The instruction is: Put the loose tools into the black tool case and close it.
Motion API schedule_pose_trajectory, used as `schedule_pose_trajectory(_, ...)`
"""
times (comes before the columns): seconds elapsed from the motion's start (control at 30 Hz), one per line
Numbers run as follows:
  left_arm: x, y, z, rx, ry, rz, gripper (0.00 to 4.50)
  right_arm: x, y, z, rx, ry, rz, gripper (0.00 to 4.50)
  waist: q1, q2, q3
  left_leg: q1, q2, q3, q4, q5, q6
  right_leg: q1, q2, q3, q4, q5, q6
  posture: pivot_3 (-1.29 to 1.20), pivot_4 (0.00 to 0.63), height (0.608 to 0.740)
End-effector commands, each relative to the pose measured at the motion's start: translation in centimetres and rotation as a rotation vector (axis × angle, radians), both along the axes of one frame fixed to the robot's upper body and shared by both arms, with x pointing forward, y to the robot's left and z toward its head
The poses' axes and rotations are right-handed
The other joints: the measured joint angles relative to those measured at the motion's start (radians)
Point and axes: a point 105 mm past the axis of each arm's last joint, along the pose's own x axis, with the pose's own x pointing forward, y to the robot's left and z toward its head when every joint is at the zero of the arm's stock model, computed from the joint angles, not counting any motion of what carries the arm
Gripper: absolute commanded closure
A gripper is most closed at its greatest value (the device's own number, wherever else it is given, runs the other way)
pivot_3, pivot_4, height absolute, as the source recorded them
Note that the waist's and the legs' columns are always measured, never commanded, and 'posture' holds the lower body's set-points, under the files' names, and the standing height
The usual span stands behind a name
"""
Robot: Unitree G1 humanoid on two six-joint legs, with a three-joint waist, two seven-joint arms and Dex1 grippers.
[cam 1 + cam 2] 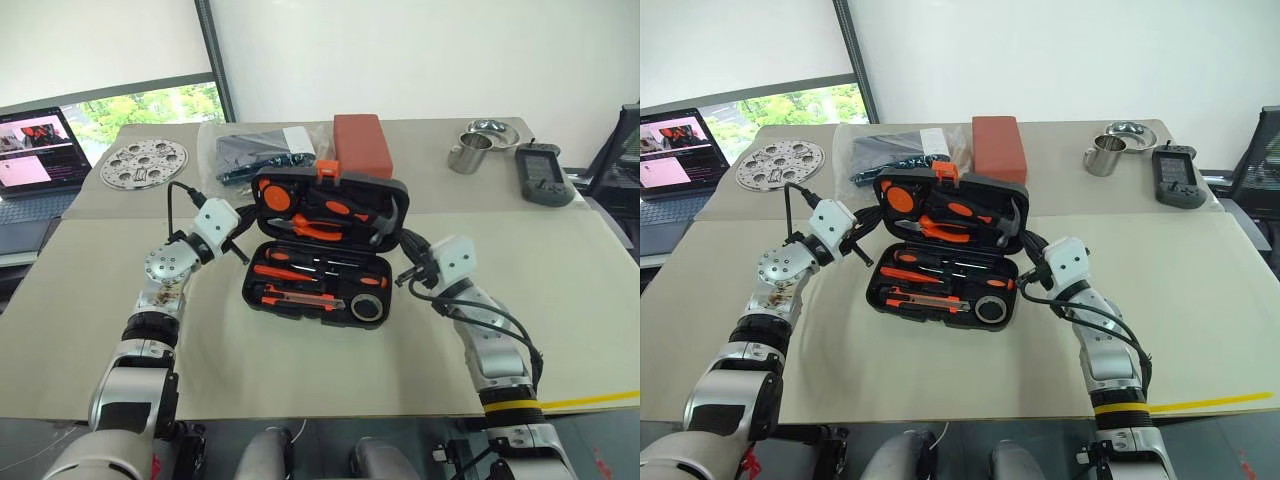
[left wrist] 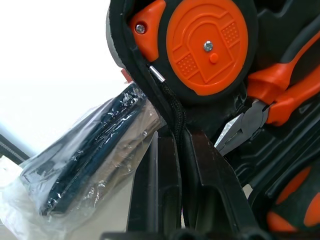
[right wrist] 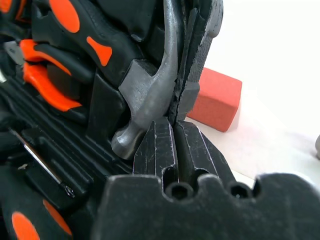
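Left eye view: black tool case (image 1: pixel 320 255) stands half open, tools inside. Left gripper (image 1: pixel 243 222) and right gripper (image 1: pixel 407 248) pinch the lid edges, fingers together.

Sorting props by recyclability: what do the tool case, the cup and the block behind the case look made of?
The black tool case looks like moulded matte plastic, with shaped recesses and an orange latch. The cup looks like polished steel, going by its bright reflections. The red-brown block has a dull, even, slightly grainy surface; foam, rubber or plastic, hard to say which.

Tools (image 1: pixel 300 272) lie in the case (image 1: pixel 262 300), block (image 1: pixel 362 145) behind it.
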Motion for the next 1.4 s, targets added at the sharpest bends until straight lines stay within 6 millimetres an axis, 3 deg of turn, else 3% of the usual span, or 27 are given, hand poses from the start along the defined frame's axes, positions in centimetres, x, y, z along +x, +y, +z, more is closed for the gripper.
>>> schedule_pose_trajectory(0.03, -0.3, -0.4, 1.2, 0.066, -0.081, -0.044, 4.12, -1.3, 1.5, 3.3, -0.035, -0.193, 0.088, 4.5, -0.001, 0.0, 0.0, 0.001, 0.0, 0.0, 0.0, 0.0, 0.0, 0.0, 0.0, 0.0, 0.0, 0.0, 0.0, 0.0, 0.15, 0.74)
schedule_pose_trajectory(0.13, -1.2, -0.5, 0.8, 0.138, -0.121, -0.087, 3.53, -2.9, 2.2, 3.3, -0.147, -0.294, 0.151, 4.5, -0.001, 0.0, 0.0, 0.002, 0.0, 0.0, 0.0, 0.0, 0.0, 0.001, 0.0, 0.0, 0.0, 0.0, 0.0, 0.0, 0.15, 0.74)
schedule_pose_trajectory(0.17, -1.8, -0.4, 0.5, 0.181, -0.142, -0.108, 2.96, -3.7, 2.4, 3.2, -0.196, -0.342, 0.178, 4.5, -0.001, 0.0, 0.0, 0.002, 0.0, 0.001, 0.0, 0.0, 0.0, 0.001, 0.0, 0.0, 0.0, 0.0, 0.0, 0.0, 0.15, 0.74)
schedule_pose_trajectory(0.3, -5.6, 0.0, -1.8, 0.485, -0.282, -0.278, 1.63, -7.2, 3.1, 1.2, -0.515, -0.533, 0.334, 4.5, -0.003, 0.0, 0.0, 0.005, 0.0, 0.003, -0.001, -0.001, 0.001, 0.001, -0.001, 0.001, 0.0, 0.0, 0.0, 0.0, 0.15, 0.74)
schedule_pose_trajectory(0.4, -8.3, 1.6, -2.7, 0.683, -0.393, -0.374, 0.53, -8.6, 1.8, -0.4, -0.673, -0.609, 0.402, 4.5, -0.004, 0.0, 0.0, 0.007, 0.001, 0.005, -0.002, -0.002, 0.003, 0.002, -0.002, 0.001, -0.005, 0.0, 0.0, 0.0, 0.15, 0.74)
schedule_pose_trajectory(0.43, -8.3, 2.6, -2.8, 0.713, -0.392, -0.352, 0.27, -8.4, 0.7, -0.7, -0.686, -0.601, 0.376, 3.77, -0.002, -0.001, 0.0, 0.008, 0.001, 0.006, -0.003, -0.002, 0.003, 0.003, -0.004, 0.001, -0.007, 0.0, 0.0, 0.0, 0.15, 0.74)
schedule_pose_trajectory(0.47, -8.0, 3.7, -2.8, 0.74, -0.375, -0.309, 0.0, -8.1, -0.5, -1.0, -0.692, -0.569, 0.34, 3.45, -0.003, -0.001, 0.0, 0.01, 0.001, 0.006, -0.004, -0.003, 0.004, 0.004, -0.009, 0.001, -0.008, 0.0, 0.0, 0.0, 0.15, 0.74)
schedule_pose_trajectory(0.5, -7.5, 5.1, -2.7, 0.752, -0.343, -0.243, 0.0, -7.9, -1.9, -1.8, -0.71, -0.511, 0.317, 3.21, -0.001, -0.001, 0.0, 0.013, 0.001, 0.008, -0.005, -0.003, 0.004, 0.006, -0.011, 0.001, -0.008, 0.0, 0.0, 0.0, 0.15, 0.74)
schedule_pose_trajectory(0.57, -5.1, 11.4, -2.6, 0.686, -0.04, 0.07, 0.0, -8.2, -6.6, -5.1, -0.743, -0.217, 0.269, 2.51, 0.004, -0.001, 0.001, 0.017, 0.0, 0.01, -0.006, -0.002, 0.005, 0.012, -0.017, -0.001, -0.009, -0.001, -0.001, 0.0, 0.15, 0.74)
schedule_pose_trajectory(0.6, -4.9, 13.7, -3.0, 0.559, 0.144, 0.162, 0.0, -8.7, -8.4, -6.5, -0.708, -0.05, 0.249, 2.51, 0.002, -0.001, 0.001, 0.019, 0.0, 0.015, -0.006, -0.001, 0.007, 0.015, -0.017, -0.002, -0.011, -0.001, -0.001, 0.0, 0.15, 0.74)
schedule_pose_trajectory(0.63, -5.1, 14.9, -3.6, 0.421, 0.305, 0.189, 0.0, -9.1, -9.5, -7.4, -0.63, 0.098, 0.236, 2.51, 0.002, -0.002, 0.002, 0.023, 0.0, 0.025, -0.006, -0.001, 0.01, 0.019, -0.018, -0.004, -0.012, -0.002, -0.003, 0.0, 0.15, 0.74)
schedule_pose_trajectory(0.7, -5.6, 15.2, -3.9, 0.257, 0.468, 0.144, 0.0, -10.1, -9.6, -8.1, -0.483, 0.278, 0.276, 2.51, -0.008, -0.007, 0.001, 0.025, 0.0, 0.032, -0.006, -0.001, 0.012, 0.021, -0.021, -0.007, -0.014, -0.002, -0.003, 0.0, 0.15, 0.74)
schedule_pose_trajectory(0.8, -5.6, 14.8, -3.1, 0.166, 0.507, 0.098, 0.0, -11.3, -8.5, -7.3, -0.264, 0.429, 0.392, 2.51, -0.016, -0.009, 0.0, 0.027, 0.001, 0.034, -0.006, -0.003, 0.013, 0.023, -0.026, -0.015, -0.015, -0.002, -0.003, 0.0, 0.15, 0.74)
schedule_pose_trajectory(0.9, -4.7, 12.0, -1.6, -0.001, 0.527, -0.027, 0.0, -11.2, -7.3, -4.7, -0.013, 0.485, 0.456, 2.51, -0.017, -0.009, 0.0, 0.026, 0.002, 0.033, -0.005, -0.002, 0.013, 0.022, -0.033, -0.023, -0.014, -0.002, -0.003, 0.0, 0.15, 0.74)
schedule_pose_trajectory(1.13, -5.6, 4.1, 2.4, -0.156, 0.571, -0.378, 0.0, -11.5, -2.9, -0.4, 0.084, 0.406, 0.652, 2.51, -0.016, -0.009, 0.0, 0.023, 0.002, 0.029, -0.004, -0.002, 0.013, 0.02, -0.033, -0.029, -0.014, -0.002, -0.003, 0.0, 0.15, 0.74)
schedule_pose_trajectory(1.23, -6.9, 1.7, 2.2, -0.078, 0.597, -0.473, 0.0, -13.1, -1.3, -1.2, -0.027, 0.477, 0.764, 2.51, -0.008, -0.007, -0.001, 0.022, 0.001, 0.029, -0.004, -0.003, 0.014, 0.02, -0.032, -0.028, -0.015, -0.002, -0.003, 0.0, 0.15, 0.74)
schedule_pose_trajectory(1.4, -9.1, -1.6, 0.3, 0.173, 0.597, -0.607, 0.0, -17.5, 0.7, -3.9, -0.179, 0.698, 0.961, 2.51, 0.003, -0.007, -0.001, 0.02, 0.001, 0.029, -0.003, -0.003, 0.015, 0.02, -0.032, -0.027, -0.017, -0.002, -0.003, 0.0, 0.15, 0.74)
